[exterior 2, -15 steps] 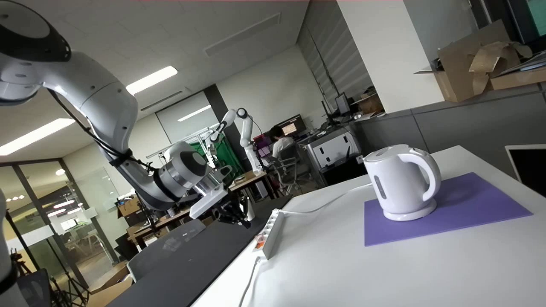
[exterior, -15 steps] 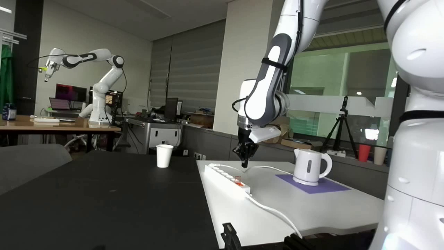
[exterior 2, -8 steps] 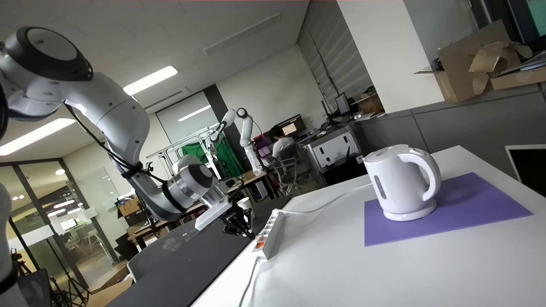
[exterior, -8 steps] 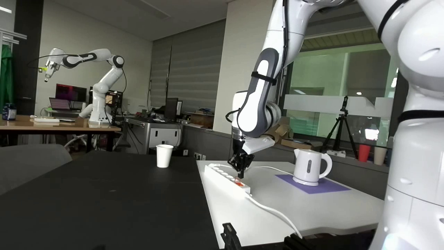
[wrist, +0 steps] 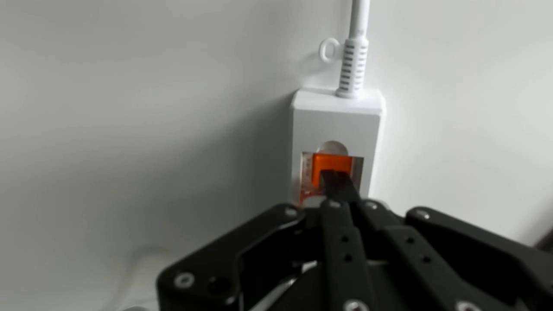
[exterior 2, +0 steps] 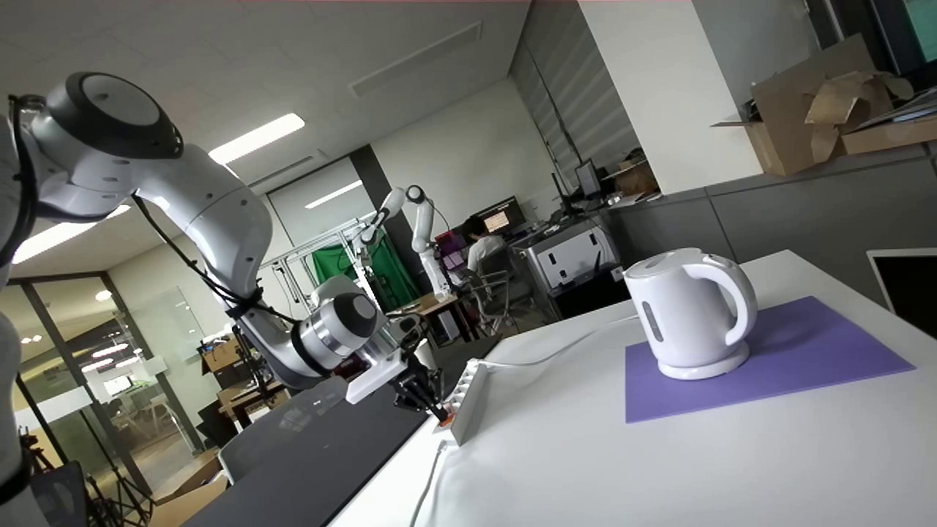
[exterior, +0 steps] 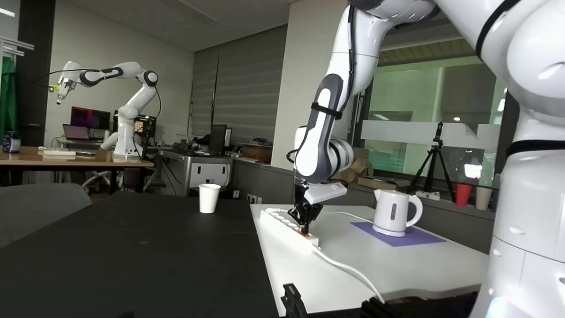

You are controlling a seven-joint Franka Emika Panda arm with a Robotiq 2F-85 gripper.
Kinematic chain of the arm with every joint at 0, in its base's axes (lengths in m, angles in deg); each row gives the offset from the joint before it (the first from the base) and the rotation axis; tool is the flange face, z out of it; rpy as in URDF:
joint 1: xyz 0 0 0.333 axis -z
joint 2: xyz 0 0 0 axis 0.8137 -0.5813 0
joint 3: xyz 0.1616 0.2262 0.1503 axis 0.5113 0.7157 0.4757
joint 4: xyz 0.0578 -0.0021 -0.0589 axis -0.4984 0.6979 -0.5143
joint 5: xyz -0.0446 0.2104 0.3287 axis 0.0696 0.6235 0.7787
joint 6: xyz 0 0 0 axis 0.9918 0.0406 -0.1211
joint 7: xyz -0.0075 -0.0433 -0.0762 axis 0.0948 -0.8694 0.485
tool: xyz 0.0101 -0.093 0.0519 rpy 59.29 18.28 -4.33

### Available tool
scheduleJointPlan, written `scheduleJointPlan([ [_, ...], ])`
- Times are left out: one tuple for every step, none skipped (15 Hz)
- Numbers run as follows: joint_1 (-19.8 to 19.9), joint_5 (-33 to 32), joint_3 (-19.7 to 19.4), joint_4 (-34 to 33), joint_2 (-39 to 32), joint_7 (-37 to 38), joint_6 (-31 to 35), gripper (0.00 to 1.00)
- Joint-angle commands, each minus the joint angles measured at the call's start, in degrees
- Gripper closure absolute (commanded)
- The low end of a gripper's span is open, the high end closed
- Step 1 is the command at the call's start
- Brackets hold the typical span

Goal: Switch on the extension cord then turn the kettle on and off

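My gripper (wrist: 339,185) was closed and empty over the extension cord (wrist: 337,125) on the white table (exterior 2: 556,468); it masked part of the orange switch (wrist: 332,161), contact unclear. Kettle (exterior 2: 688,315) stood on purple mat (exterior 2: 820,359).

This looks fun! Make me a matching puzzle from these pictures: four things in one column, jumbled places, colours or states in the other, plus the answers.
1. kettle
2. white cup
3. switch
4. gripper

A. orange
B. on the black table
C. on the purple mat
D. shut, tip at the extension cord

Pairs: 1-C, 2-B, 3-A, 4-D
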State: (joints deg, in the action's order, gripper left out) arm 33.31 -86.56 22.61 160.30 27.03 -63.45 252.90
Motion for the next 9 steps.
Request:
scheduleJointPlan([
  [-1.1,2.9,-0.9,-2.0,-2.1,-0.7,0.8,1.00],
  [-1.2,3.7,-0.9,-2.4,-2.4,-0.9,0.3,1.00],
  [-1.3,4.2,-1.0,-2.4,-2.3,-1.0,-0.1,1.00],
  [-1.4,4.7,-1.0,-2.4,-2.4,-1.2,-0.2,1.00],
  [-1.5,5.1,-1.2,-2.5,-2.5,-1.3,-0.3,1.00],
  [-1.4,5.5,-1.1,-2.6,-2.7,-1.4,-0.5,1.00],
  [-1.3,6.0,-1.0,-2.6,-2.7,-1.3,-0.6,1.00],
  [-1.8,6.1,-1.5,-2.4,-2.5,-1.1,-0.6,1.00],
  [-2.6,6.0,-2.3,-2.1,-2.2,-0.7,-0.4,1.00],
])
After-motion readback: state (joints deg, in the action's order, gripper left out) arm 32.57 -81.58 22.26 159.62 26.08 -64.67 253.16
